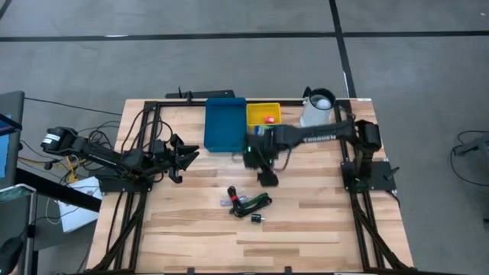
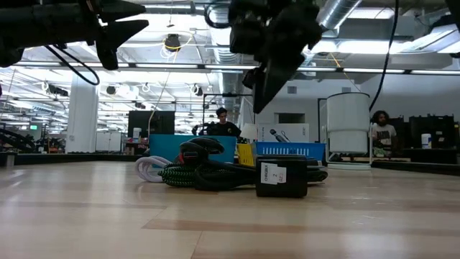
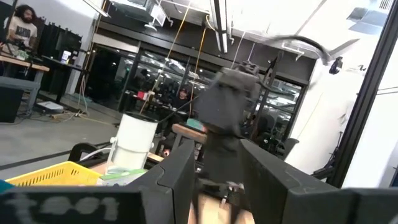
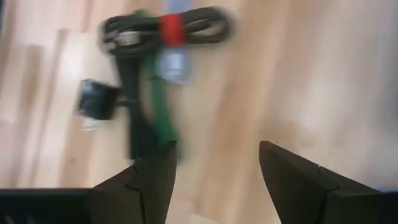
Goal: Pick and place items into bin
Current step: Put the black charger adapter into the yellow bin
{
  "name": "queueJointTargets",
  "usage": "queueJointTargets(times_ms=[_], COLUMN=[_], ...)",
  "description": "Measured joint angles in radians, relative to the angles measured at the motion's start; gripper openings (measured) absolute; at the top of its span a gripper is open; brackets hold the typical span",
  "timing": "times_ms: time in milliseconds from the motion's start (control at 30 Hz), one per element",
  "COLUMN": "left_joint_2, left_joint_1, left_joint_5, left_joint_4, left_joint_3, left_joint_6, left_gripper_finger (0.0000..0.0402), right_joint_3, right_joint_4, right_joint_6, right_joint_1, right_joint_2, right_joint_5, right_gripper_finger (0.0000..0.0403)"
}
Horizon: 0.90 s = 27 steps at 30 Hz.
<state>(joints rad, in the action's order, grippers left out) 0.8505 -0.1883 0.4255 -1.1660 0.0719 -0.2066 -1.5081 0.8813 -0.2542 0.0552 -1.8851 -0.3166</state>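
Observation:
A bundle of thin coiled cables [image 1: 249, 202], black, green and white with a red band, lies on the wooden table. The right wrist view shows this bundle [image 4: 163, 30] too, and the low view shows it [image 2: 205, 169] resting on the tabletop. A small black piece with a white label [image 1: 257, 219] [image 2: 280, 178] [image 4: 96, 99] lies next to it. My right gripper [image 1: 267, 180] [image 4: 214, 180] hangs open above the table, just short of the bundle on its far side, touching nothing. My left gripper [image 1: 189, 155] [image 3: 224, 180] waits open at the table's left. A white card-like packet shows in the low view.
A blue bin [image 1: 225, 126] and a yellow bin [image 1: 263, 114] holding a red item stand at the far edge. A white jug [image 1: 317, 108] [image 3: 134, 143] stands right of them. Bare wood lies near and right of the bundle. People sit in the room behind.

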Motion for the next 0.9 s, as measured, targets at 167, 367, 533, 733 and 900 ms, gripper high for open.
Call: queueJointTargets(times_ms=[167, 367, 533, 733, 900], left_joint_2=[0.000, 0.000, 0.000, 0.000, 0.000], left_joint_1=[0.000, 0.000, 0.000, 0.000, 0.000], left_joint_5=[0.000, 0.000, 0.000, 0.000, 0.000], left_joint_4=[0.000, -0.001, -0.002, -0.002, -0.002], left_joint_3=[0.000, 0.000, 0.000, 0.000, 0.000], left_joint_6=[0.000, 0.000, 0.000, -0.017, -0.022], left_gripper_finger=[0.0112, 0.0112, 0.0112, 0.0112, 0.0112], right_joint_3=[0.001, 0.001, 0.001, 0.000, -0.004], right_joint_4=[-0.040, -0.065, -0.091, -0.099, -0.101], right_joint_6=[0.119, 0.255, 0.361, 0.443, 0.480], right_joint_1=[-0.136, -0.266, -0.326, -0.371, -0.395], right_joint_2=[0.000, 0.000, 0.000, -0.013, -0.041], right_joint_5=[0.058, 0.279, 0.358, 0.347, 0.344], right_gripper_finger=[0.0222, 0.0221, 0.0221, 0.0221, 0.0221])
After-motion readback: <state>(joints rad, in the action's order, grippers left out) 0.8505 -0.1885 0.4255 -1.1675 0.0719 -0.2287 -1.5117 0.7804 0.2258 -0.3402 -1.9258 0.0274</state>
